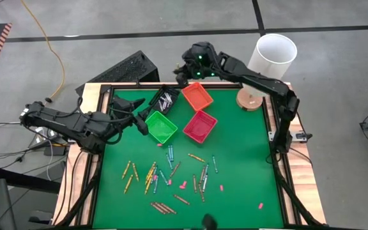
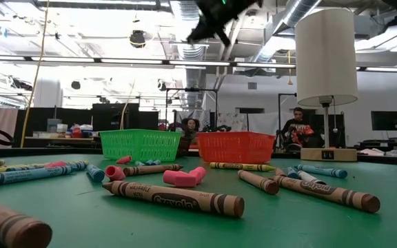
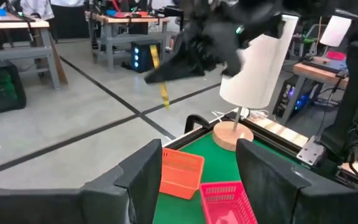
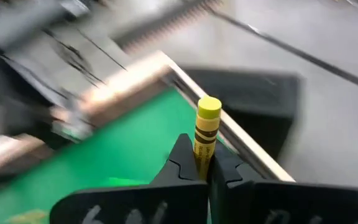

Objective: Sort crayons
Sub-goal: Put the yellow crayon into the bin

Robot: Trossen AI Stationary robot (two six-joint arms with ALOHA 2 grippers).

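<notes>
A: Crayons [image 1: 171, 174] lie loose across the near half of the green bench [image 1: 241, 160], with small pink bits among them. Why so scattered?

B: My guess is they are the unsorted pile; the little bins sit farther back so each colour has somewhere to go. The green bin [image 1: 161, 126] and pink bin [image 1: 200, 126] are side by side, the orange bin [image 1: 197, 96] behind them, and a dark bin [image 1: 165, 99] with pale sticks in it at the back rim.

A: And the left tool [image 1: 123, 104]?

B: Released, its fingers [image 3: 143, 177] partly open with nothing between them, beside the green bin near the left rim.

A: The right tool [image 4: 205, 167]?

B: Clenched on a yellow crayon [image 4: 206, 129], gripped near its middle so it sticks out above and below the jaws. It hangs high over the far edge, around the orange and dark bins, next to the lamp [image 1: 270, 61]. Probably it is carrying that crayon toward a bin.
</notes>
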